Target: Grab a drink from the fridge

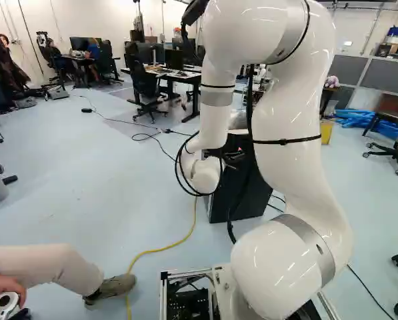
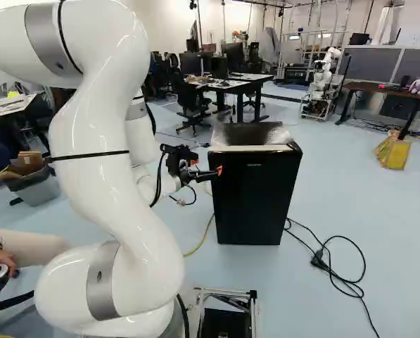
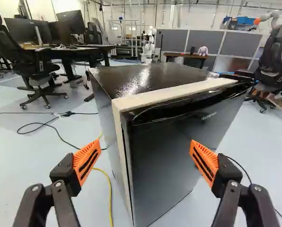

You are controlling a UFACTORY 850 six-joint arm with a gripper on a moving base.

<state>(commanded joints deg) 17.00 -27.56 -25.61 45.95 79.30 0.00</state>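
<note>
A black mini fridge (image 2: 255, 197) with a light strip along its door's top edge stands on the floor; its door looks closed. In the right base view my gripper (image 2: 219, 171) is at the fridge's left front edge, near its top. The wrist view shows the gripper (image 3: 141, 158) open, its orange pads wide apart, with the fridge's door edge (image 3: 124, 161) ahead between them and nothing gripped. The left base view shows the fridge (image 1: 239, 190) partly behind my arm, and the gripper (image 1: 227, 157) mostly hidden there. No drink shows; the fridge's inside is hidden.
A person's leg and shoe (image 1: 112, 287) and a hand with a controller (image 1: 5, 303) are close at the left. A yellow cable (image 1: 160, 248) and black cables (image 2: 343, 278) lie on the floor. Desks and chairs stand behind; another robot (image 2: 323, 81) is farther back.
</note>
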